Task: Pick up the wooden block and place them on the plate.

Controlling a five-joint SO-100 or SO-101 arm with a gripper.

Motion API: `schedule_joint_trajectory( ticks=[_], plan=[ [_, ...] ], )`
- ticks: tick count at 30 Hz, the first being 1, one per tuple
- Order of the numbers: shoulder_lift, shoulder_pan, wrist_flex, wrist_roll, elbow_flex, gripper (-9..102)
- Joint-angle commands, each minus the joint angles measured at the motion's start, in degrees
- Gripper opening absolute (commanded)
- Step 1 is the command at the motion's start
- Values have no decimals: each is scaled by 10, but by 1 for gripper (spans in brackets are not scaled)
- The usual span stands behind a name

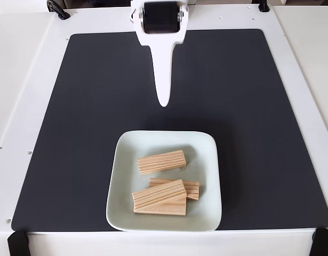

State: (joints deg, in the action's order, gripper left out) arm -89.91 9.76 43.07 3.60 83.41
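Hanging over the black mat (73, 106) at twelve o'clock from the plate (124, 213): gripper (163, 101), seemingly empty, one white finger showing, so spread or pressed together, impossible telling. Resting inside the plate: wooden blocks (161, 161), one lying alone toward twelve, others stacking toward six, possibly four altogether. Looking like placing already finishing; next calling merely for staying clear, or seeking any remaining block.

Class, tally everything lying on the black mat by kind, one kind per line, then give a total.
Wooden blocks: 4, one apart, three stacked
Plate: 1
Total: 5
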Motion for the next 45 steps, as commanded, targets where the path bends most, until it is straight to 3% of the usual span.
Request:
schedule_joint_trajectory(
  ticks=[1,9,13,25,33,45],
  plan=[
    [-121,13,-11,3,78,2],
    [-386,40,-207,3,389,-1],
    [-520,40,-241,3,519,-1],
    [-896,35,-234,3,824,-1],
    [-1035,30,-234,1,983,-1],
    [-1035,12,-28,2,983,-1]
  ],
)
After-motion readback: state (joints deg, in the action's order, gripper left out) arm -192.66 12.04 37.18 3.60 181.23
